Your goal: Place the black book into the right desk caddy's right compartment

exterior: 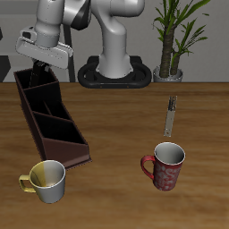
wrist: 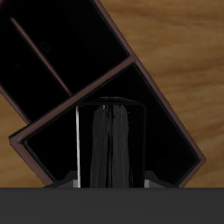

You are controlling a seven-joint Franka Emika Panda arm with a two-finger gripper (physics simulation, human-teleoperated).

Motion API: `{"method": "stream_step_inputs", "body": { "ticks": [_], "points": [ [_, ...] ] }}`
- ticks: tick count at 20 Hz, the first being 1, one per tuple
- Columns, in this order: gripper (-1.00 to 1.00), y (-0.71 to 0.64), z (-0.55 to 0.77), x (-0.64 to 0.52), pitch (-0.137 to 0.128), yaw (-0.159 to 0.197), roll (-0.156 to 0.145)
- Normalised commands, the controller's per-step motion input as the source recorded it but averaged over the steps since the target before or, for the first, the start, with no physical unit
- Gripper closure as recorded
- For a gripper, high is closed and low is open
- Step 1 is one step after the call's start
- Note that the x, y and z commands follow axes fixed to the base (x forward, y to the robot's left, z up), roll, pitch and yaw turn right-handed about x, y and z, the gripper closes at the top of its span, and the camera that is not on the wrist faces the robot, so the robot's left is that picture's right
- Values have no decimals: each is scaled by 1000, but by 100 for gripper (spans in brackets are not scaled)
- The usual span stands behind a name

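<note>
My gripper [exterior: 38, 70] hangs over the far end of the right desk caddy [exterior: 68, 148], a long dark maroon-brown box with inner dividers. It is shut on the black book [wrist: 109, 144], which hangs upright between the fingers. In the wrist view the book's lower end sits over the caddy's end compartment, bounded by the caddy wall [wrist: 168, 98] and a divider. I cannot tell whether the book's lower edge is inside the compartment or just above it. In the exterior view the book is mostly hidden by the gripper and the caddy's dark inside.
A red mug [exterior: 165, 167] stands near the table's front edge. A yellow-and-white mug [exterior: 46, 179] stands by the caddy's near end. A slim grey tool [exterior: 171, 114] lies farther back. A potted plant [exterior: 173, 40] stands behind the table.
</note>
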Motion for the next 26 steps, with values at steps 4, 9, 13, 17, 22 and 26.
{"method": "stream_step_inputs", "body": {
  "ticks": [4, 9, 13, 17, 22, 26],
  "points": [
    [100, -35, -353, 136, 50, -4, -16],
    [100, -81, -390, 87, 58, -5, -23],
    [100, -105, -333, 35, 76, -6, -27],
    [-100, -112, -41, -1, 24, -10, -40],
    [-100, -19, 79, -8, 0, -28, -14],
    [-100, 142, 26, -27, -16, -15, -10]
  ]
}}
